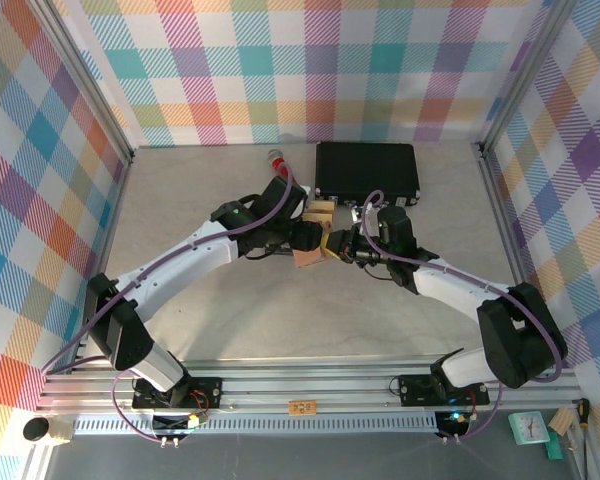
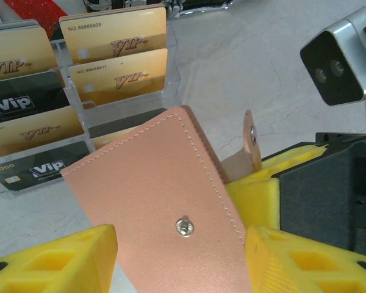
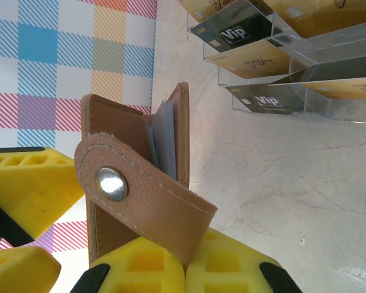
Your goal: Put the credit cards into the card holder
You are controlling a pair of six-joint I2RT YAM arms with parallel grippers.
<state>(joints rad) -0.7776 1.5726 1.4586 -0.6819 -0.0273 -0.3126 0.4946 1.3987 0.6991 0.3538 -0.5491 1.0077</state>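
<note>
The card holder (image 1: 308,255) is held in the air above mid-table, between the two grippers and just near of the clear tray (image 3: 348,104). Its cover is swung partly away from the back panel, exposing the pale inner sleeves (image 3: 165,140). The closure strap (image 3: 165,213) is unfastened. Its snap cap (image 3: 110,183) faces the right wrist camera, and the mating stud (image 2: 184,227) sits bare on the outer face.

Right gripper (image 3: 186,256): fully closed, pinching the holder near the strap's root between its yellow pads. Judged purpose: a grip there keeps the mouth of the holder clear and steadies it.

Left gripper (image 2: 180,259): fingers spread to roughly the holder's width, one at each long edge of the body. Whether the pads press those edges or stand just clear cannot be determined. Judged purpose: to brace the body.

The credit cards (image 2: 119,46) rest in stepped rows in the tray, gold and black faces toward the arms, with neither gripper on them. Whether the sleeves hold anything cannot be confirmed. Insertion appears not yet begun.

The black case (image 1: 367,170) lies closed on the table (image 1: 230,320), just far of the tray.
</note>
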